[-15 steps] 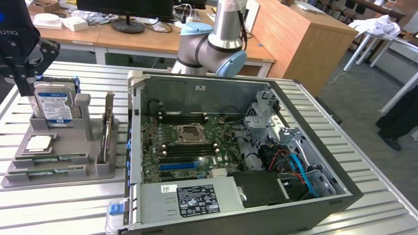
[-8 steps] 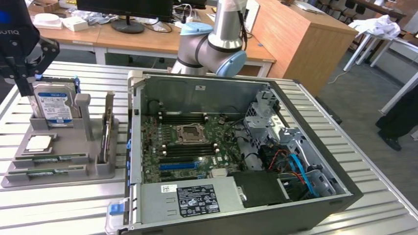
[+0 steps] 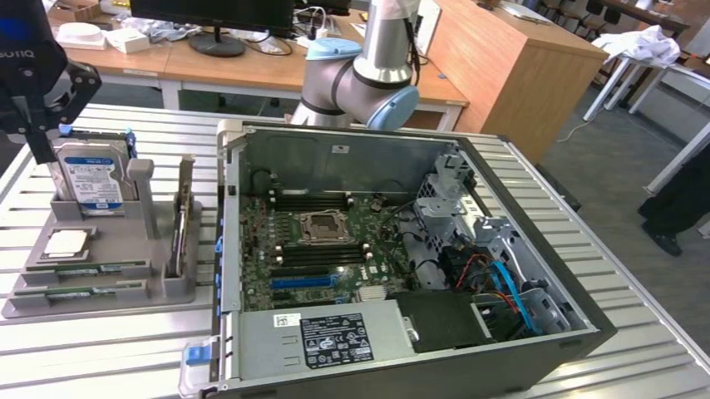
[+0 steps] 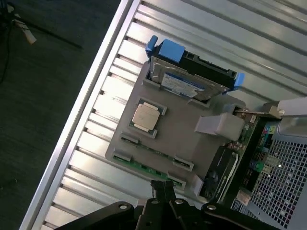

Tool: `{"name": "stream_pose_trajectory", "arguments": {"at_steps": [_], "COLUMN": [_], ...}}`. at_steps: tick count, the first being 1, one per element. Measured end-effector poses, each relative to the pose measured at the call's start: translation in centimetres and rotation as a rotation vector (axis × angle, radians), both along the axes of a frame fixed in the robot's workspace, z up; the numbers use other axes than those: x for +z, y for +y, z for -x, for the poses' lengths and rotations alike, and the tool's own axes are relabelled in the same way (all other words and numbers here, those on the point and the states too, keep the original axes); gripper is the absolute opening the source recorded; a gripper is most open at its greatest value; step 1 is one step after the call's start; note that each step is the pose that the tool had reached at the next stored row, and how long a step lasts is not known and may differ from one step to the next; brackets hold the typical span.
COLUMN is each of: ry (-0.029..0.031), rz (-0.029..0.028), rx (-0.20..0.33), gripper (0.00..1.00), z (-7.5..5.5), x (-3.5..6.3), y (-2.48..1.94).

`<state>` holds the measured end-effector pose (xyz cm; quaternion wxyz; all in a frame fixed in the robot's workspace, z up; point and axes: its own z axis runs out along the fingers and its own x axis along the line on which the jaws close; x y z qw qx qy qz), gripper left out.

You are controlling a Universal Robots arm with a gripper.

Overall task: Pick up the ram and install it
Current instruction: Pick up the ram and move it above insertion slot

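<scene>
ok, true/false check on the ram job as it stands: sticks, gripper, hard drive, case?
1. Both ram sticks lie in the gray tray. True.
2. The gripper is shut on a ram stick. False: it is shut with nothing between its fingers, over the tray.
3. The hard drive lies flat on the table. False: it stands upright in the tray.
4. The computer case is open, with the motherboard showing. True.

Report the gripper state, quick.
Gripper: shut, nothing held, hovering over the edge of the grey parts tray by the ram.
</scene>
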<state>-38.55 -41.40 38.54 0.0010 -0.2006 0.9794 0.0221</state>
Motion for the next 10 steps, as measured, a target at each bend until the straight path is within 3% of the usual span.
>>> {"name": "stream_pose_trajectory", "arguments": {"at_steps": [10], "ry": [0.0], "rz": [0.0003], "rx": [0.166], "gripper": [0.1], "z": [0.0], "x": [0.0], "y": [0.0]}}
